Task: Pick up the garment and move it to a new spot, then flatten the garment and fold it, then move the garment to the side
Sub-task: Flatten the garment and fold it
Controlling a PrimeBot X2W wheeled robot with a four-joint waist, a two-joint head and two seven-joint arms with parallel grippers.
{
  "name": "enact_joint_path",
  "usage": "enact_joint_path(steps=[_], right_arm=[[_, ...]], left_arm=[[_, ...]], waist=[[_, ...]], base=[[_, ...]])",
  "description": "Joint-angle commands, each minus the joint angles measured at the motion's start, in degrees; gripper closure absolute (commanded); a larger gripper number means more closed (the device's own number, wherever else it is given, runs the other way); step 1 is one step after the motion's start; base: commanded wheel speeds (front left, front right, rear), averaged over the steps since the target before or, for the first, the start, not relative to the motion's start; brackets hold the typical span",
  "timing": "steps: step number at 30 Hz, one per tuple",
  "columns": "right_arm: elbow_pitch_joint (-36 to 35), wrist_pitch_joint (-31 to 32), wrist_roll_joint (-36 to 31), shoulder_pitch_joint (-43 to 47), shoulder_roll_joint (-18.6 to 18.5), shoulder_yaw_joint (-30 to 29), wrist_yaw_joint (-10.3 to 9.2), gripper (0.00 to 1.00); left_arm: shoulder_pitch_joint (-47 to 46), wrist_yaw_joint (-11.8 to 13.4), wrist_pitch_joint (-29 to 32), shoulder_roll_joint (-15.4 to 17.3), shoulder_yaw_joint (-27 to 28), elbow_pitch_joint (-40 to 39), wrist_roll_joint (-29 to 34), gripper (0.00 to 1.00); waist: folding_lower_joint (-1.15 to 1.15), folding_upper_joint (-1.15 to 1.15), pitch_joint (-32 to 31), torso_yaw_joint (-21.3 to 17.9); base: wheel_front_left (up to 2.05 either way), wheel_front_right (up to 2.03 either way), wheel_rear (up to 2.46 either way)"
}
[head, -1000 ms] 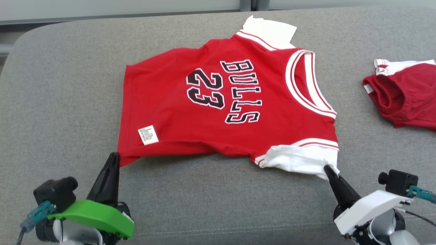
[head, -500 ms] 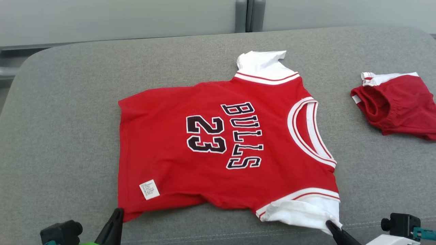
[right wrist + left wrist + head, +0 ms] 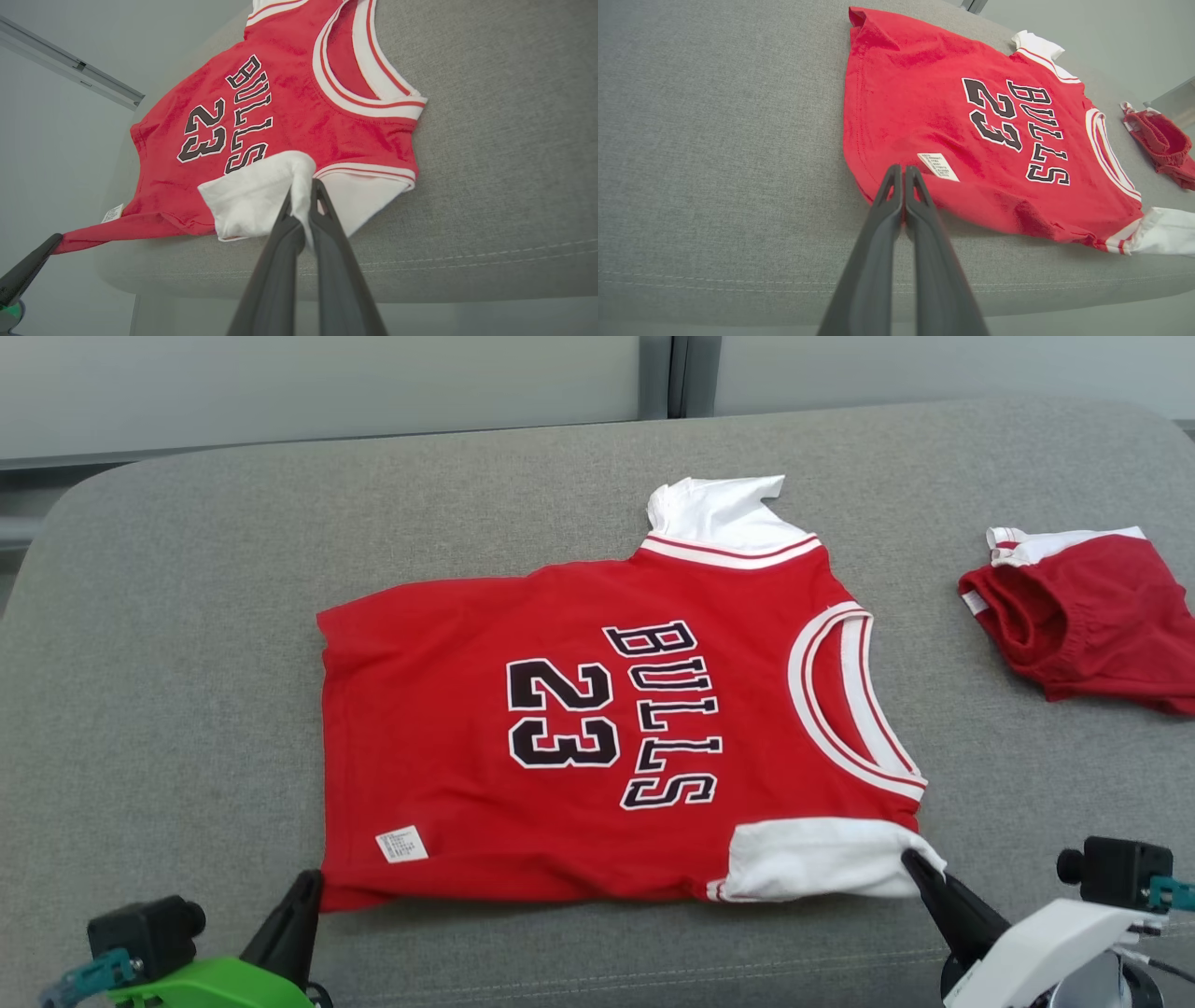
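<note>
On the red jersey [image 3: 439, 747], black lettering [image 3: 653, 714] reads "BULLS" and "23".

Print on label [image 3: 402, 845] too small to read; shorts [image 3: 1092, 616] cut off at right edge; left gripper [image 3: 308, 882] base cut off below.

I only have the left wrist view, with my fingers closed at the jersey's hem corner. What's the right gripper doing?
Observer: The right gripper is shut on the near white sleeve of the jersey.
Operator: Is my corner really caught?
Observer: Yes. The right wrist view shows the hem corner drawn out in a strip to the left gripper.
</note>
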Motion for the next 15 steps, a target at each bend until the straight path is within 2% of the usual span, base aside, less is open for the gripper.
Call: enact_joint_path(steps=[1, 10, 15], right_arm=[[-0.2, -0.3, -0.4, -1.6, -0.1, 0.1, 0.01, 1.00], [7.3, -4.0, -3.0, -14.5, -5.5, 3.3, 0.01, 1.00], [10.8, -7.4, -1.7, -20.4, -8.5, 6.4, 0.01, 1.00]], left_arm=[[-1.8, -0.5, -0.1, 0.6, 0.5, 0.4, 0.3, 1.00], [-10.5, -3.4, 1.4, -1.0, 0.1, 6.2, 0.2, 1.00], [-13.7, -4.9, -0.1, -2.4, 0.3, 8.5, 0.8, 1.00]], waist=[[0.00, 0.00, 0.4, 0.0], [0.00, 0.00, 3.7, 0.0], [0.00, 0.00, 5.3, 0.4]], base=[[0.00, 0.00, 0.00], [0.00, 0.00, 0.00], [0.00, 0.00, 0.00]])
